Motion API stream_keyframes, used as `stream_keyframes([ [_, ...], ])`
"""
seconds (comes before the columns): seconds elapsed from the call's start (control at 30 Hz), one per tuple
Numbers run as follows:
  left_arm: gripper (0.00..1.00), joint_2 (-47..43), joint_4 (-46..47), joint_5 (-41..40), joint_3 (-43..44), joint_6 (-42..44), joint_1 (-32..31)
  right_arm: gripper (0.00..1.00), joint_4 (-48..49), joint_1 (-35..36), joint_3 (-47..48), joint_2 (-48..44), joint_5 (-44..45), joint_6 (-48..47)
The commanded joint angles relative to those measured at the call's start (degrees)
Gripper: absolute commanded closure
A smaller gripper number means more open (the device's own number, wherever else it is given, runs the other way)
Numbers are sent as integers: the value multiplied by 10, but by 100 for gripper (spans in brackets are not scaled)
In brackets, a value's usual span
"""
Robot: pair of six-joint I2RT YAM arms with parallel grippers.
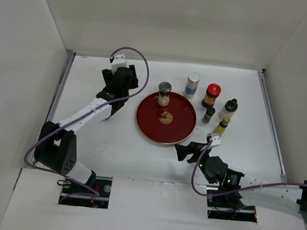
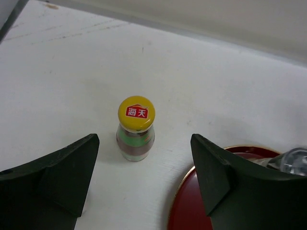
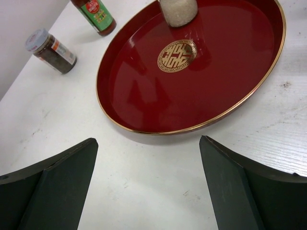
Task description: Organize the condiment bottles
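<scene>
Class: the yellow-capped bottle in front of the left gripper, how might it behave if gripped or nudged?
The yellow-capped bottle stands upright, taller than wide, so a high nudge would probably tip it. Its round body looks like smooth glass: likely stiff, perhaps slippery, rolling if toppled.

yellow-capped bottle (image 2: 136, 128) upright beside tray (image 1: 178, 127) | jar (image 1: 164, 93) on tray; five others (image 1: 211, 94) upright right

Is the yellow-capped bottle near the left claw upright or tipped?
Upright: the yellow-capped bottle stands on its base on the table, cap up.

"海天" on yellow bottle cap (image 2: 136, 113)
</scene>
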Motion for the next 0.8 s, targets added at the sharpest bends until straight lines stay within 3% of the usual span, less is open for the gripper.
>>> stream_keyframes([
  [0.0, 24, 10, 9, 1, 14, 11, 9, 6, 36, 3, 12, 1, -1, 3],
  [0.17, 24, 37, 66, 12, 7, 22, 24, 6, 36, 3, 13, 3, -1, 3],
  [0.43, 29, 75, 78, 12, 28, 34, 32, 6, 36, 2, 13, 3, -2, 4],
  [0.6, 46, 85, 93, 6, 33, 43, 34, 6, 36, 2, 12, 2, -2, 4],
  [0.77, 72, 75, 100, -6, 33, 57, 28, 6, 36, 3, 13, 4, -2, 4],
])
